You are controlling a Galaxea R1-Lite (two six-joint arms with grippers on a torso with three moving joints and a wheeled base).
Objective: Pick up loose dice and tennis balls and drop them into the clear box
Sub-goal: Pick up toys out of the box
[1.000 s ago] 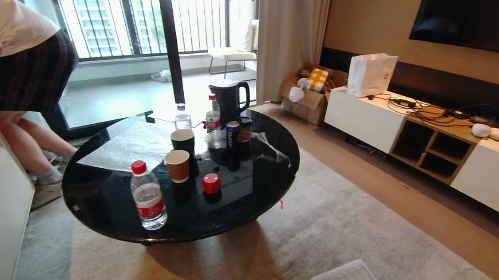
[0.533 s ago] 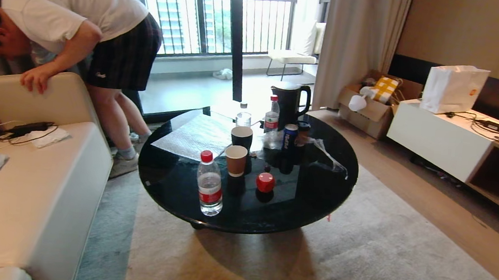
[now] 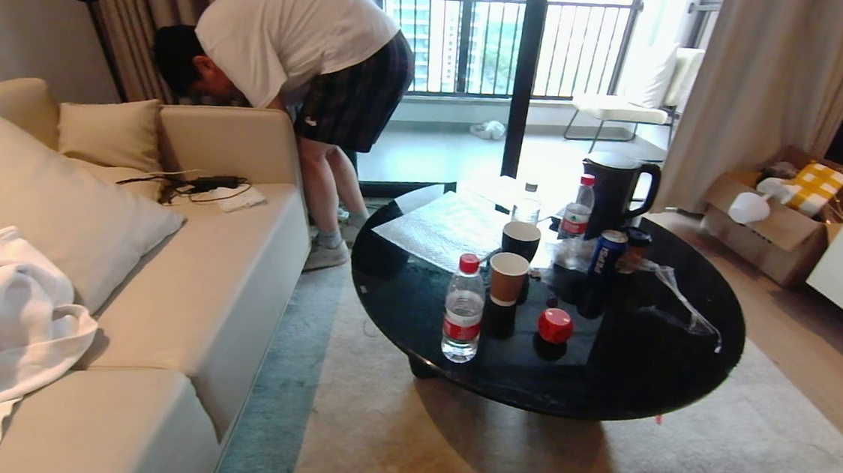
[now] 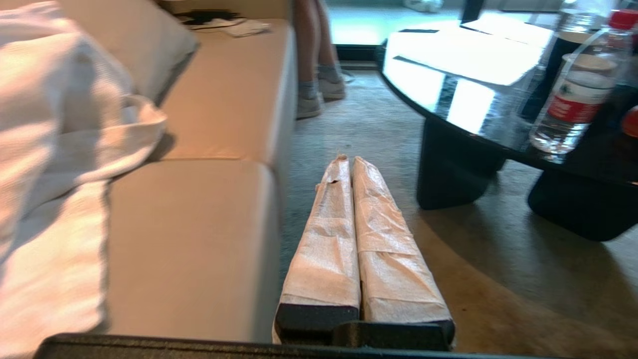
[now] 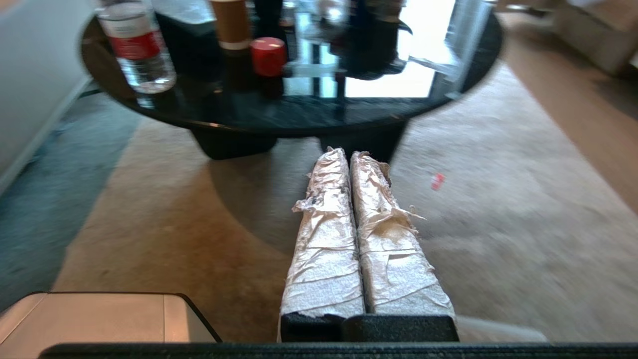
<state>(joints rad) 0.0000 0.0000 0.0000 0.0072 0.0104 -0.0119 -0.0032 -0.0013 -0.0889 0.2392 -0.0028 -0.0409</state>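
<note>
A red round-cornered die [image 3: 555,325] sits on the round black table [image 3: 650,390], near the front beside a brown paper cup; the same red die [image 5: 268,56] shows in the right wrist view. No pips can be made out on it. The tennis balls are out of view; an edge of the clear box shows in the right wrist view. My left gripper [image 4: 348,159] hangs high over the rug between sofa and table, shut and empty. My right gripper [image 5: 349,152] hangs high before the table's front edge, shut and empty. Neither arm shows in the head view.
On the table stand a water bottle [image 3: 463,309], paper cups [image 3: 508,277], a can, a black kettle [image 3: 613,191] and a white sheet. A beige sofa [image 3: 183,300] with a white blanket fills the left. A person [image 3: 308,55] bends over its far end. Cardboard box and white cabinet at right.
The whole head view has swung left: table and person slid rightward in the picture, the sofa came in, and the clear box on the rug left the frame. The grippers stay shut.
</note>
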